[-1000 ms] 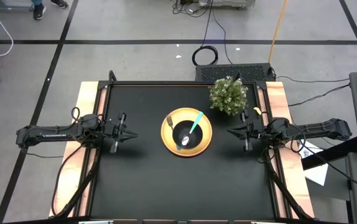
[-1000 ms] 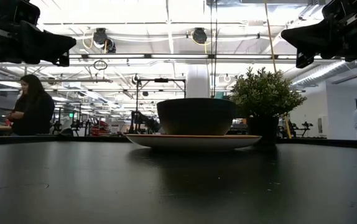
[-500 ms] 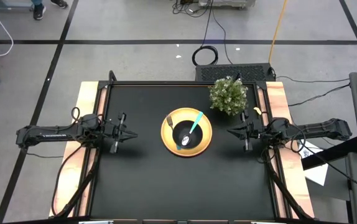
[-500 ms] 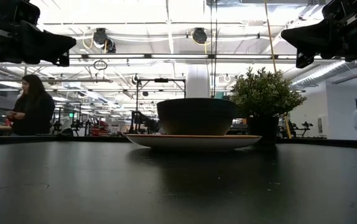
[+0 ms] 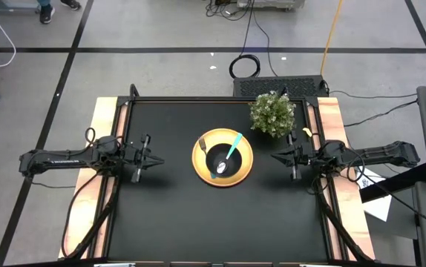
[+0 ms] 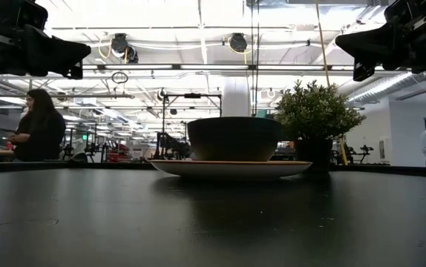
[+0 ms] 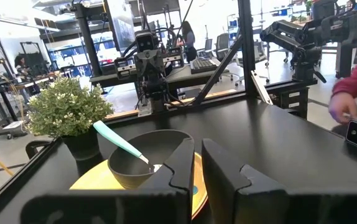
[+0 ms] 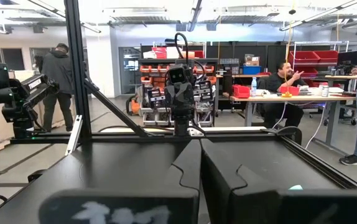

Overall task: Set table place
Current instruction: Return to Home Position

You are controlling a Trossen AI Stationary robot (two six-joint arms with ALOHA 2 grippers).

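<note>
A round yellow plate [image 5: 222,158] lies on the black table [image 5: 176,215], a little right of its middle. A black bowl [image 5: 221,161] stands on the plate. A spoon with a teal handle [image 5: 232,149] leans in the bowl, handle up over the rim. A metal fork [image 5: 202,144] lies on the plate at the bowl's far left. My left gripper [image 5: 159,159] hovers shut and empty left of the plate, pointing at it. My right gripper [image 5: 275,156] hovers shut and empty right of the plate. The bowl [image 7: 147,165] and spoon [image 7: 119,143] also show in the left wrist view.
A bushy green potted plant [image 5: 272,113] stands on the table just far-right of the plate, close to my right arm. Light wooden strips [image 5: 103,119] run along the table's left and right sides. People [image 6: 35,126] are in the room beyond the table.
</note>
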